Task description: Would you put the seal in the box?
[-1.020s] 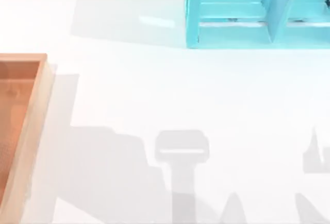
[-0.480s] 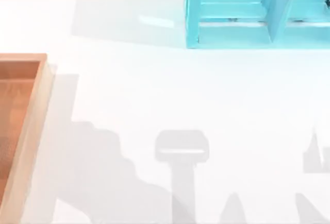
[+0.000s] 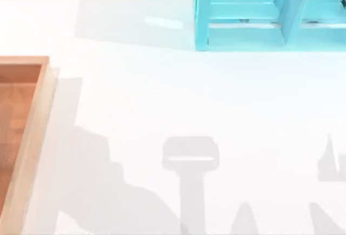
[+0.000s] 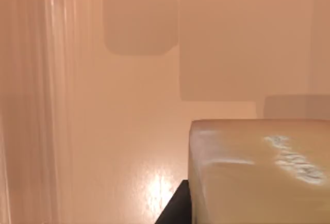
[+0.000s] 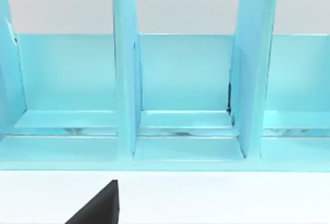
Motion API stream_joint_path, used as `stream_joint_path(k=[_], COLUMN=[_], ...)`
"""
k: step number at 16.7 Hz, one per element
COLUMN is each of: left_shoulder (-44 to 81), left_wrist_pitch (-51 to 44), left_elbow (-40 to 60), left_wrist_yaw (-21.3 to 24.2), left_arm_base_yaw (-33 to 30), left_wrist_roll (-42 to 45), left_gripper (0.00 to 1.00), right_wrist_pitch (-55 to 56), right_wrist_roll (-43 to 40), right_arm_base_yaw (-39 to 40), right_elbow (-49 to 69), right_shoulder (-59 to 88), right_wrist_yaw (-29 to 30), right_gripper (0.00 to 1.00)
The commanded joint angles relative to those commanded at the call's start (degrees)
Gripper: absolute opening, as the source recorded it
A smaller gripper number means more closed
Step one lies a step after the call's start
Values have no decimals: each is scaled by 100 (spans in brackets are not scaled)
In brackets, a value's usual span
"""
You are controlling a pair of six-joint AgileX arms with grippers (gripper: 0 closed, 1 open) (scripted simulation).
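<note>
The seal (image 4: 258, 172) is a tan wooden block with faint whitish marks on its top face, very close in the left wrist view. My left gripper (image 4: 247, 216) is shut on it, and one dark finger (image 4: 174, 211) lies against its side. The seal hangs over the orange-brown floor (image 4: 134, 131) of the box. In the top view the box (image 3: 33, 138) sits at the table's left edge, with a light tan rim. A dark part of my right gripper (image 5: 98, 208) shows above the white table, facing the cyan frame.
A cyan-blue frame (image 3: 254, 13) with several upright dividers stands at the table's back right, and its compartments (image 5: 185, 80) are seen close in the right wrist view. Grey arm shadows lie across the white table (image 3: 162, 94) near its front.
The left arm's shadow on the table beside the box has drawn back toward the left. The right side has not changed.
</note>
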Motion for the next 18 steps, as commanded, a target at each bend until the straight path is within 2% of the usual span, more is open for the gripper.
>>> stream_joint_path(k=[12,18], left_shoulder=[0,0], left_wrist_pitch=[0,0], left_elbow=[0,0], left_wrist_yaw=[0,0], left_arm_base_yaw=[0,0], left_wrist_roll=[0,0], left_gripper=[98,100], right_wrist_pitch=[0,0], right_wrist_roll=[0,0], right_arm_base_yaw=[0,0], right_elbow=[0,0], right_shoulder=[0,0], right_wrist_yaw=[0,0], right_gripper=[100,100])
